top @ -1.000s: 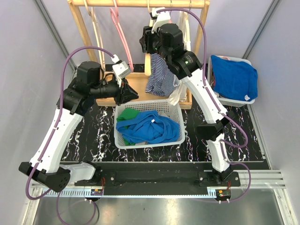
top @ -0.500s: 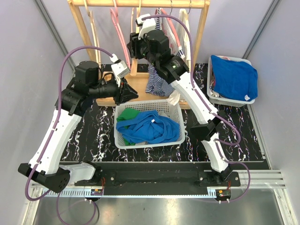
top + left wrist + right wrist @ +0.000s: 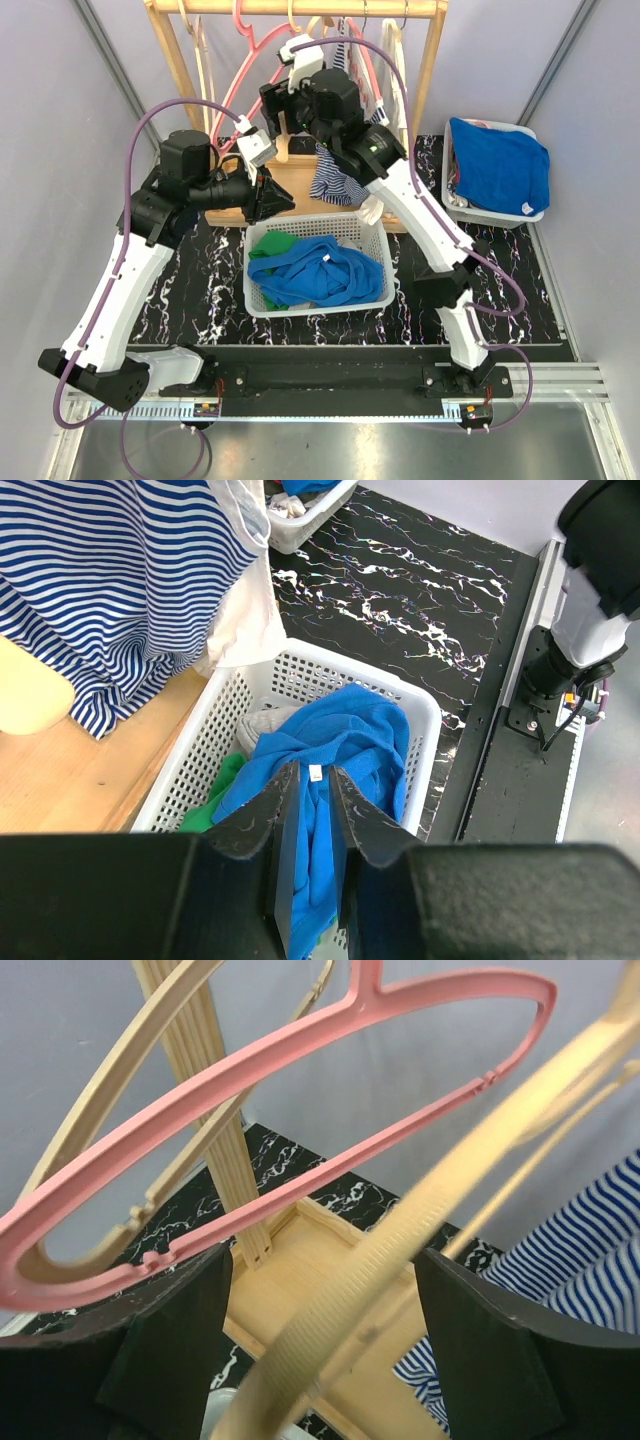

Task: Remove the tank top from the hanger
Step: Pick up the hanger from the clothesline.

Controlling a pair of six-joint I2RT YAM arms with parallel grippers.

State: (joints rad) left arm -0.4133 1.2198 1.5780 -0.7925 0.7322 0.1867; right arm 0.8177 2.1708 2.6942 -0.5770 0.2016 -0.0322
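The right gripper [image 3: 325,1360] is spread wide — a wooden hanger [image 3: 440,1185] seemingly passing between its jaws — with the striped tank top [image 3: 580,1250] hanging just beside it.

Left arm [image 3: 118,275] and right arm [image 3: 432,215]: white link shells, black joint housings, black base blocks. A purple cable [image 3: 148,122] runs along each arm. White camera module [image 3: 258,148] at each wrist. Fingers [image 3: 170,1350] matte black.
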